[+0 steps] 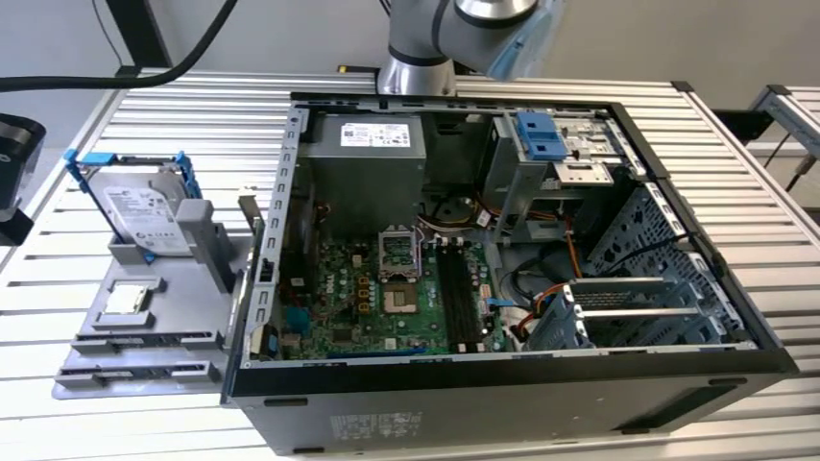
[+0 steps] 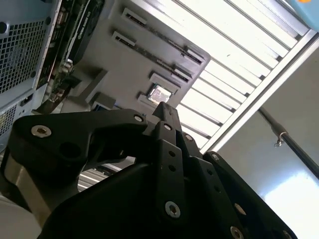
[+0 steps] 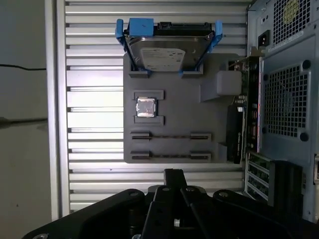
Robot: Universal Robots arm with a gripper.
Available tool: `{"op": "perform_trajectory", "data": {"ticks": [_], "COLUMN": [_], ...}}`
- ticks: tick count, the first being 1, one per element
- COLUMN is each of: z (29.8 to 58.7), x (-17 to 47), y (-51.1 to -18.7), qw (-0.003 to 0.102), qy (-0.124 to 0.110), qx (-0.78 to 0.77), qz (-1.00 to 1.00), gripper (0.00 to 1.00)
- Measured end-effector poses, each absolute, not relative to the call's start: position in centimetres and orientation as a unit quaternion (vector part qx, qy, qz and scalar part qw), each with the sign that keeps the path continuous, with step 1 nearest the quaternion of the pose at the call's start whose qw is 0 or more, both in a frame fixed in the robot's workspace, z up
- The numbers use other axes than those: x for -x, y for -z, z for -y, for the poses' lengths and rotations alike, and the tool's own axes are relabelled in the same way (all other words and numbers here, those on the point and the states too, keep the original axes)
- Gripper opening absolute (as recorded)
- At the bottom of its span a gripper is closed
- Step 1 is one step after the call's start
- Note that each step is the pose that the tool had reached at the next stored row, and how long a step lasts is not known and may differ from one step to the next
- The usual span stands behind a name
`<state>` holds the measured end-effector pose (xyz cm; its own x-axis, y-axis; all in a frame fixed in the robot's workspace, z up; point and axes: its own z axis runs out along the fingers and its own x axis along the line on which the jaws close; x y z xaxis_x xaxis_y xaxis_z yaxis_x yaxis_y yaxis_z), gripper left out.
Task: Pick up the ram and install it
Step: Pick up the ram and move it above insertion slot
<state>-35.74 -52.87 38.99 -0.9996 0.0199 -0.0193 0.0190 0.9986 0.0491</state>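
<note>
— What's on the exterior view's left?
— A flat grey plastic tray (image 1: 180, 307). In the first wrist view the ram (image 3: 169, 135), a thin stick seen edge-on, stands in its slotted rests near a small square silver chip (image 3: 146, 107).
— Further right?
— The open black metal computer case (image 1: 513, 370).
— And the black gripper (image 3: 173, 173)?
— Fingertips together, empty, clear of the tray.

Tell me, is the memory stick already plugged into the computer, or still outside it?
Outside. The ram sticks sit on edge in the gray holder beside the case; the motherboard's black slots look empty.
</note>
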Motion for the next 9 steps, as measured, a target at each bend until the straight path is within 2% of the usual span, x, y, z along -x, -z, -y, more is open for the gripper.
{"op": "perform_trajectory", "data": {"ticks": [9], "z": [52.84], "x": [35.75], "y": [-38.99], "qw": [0.009], "qy": [-0.025], "qx": [0.018], "qz": [-0.999], "gripper": [0.0]}}
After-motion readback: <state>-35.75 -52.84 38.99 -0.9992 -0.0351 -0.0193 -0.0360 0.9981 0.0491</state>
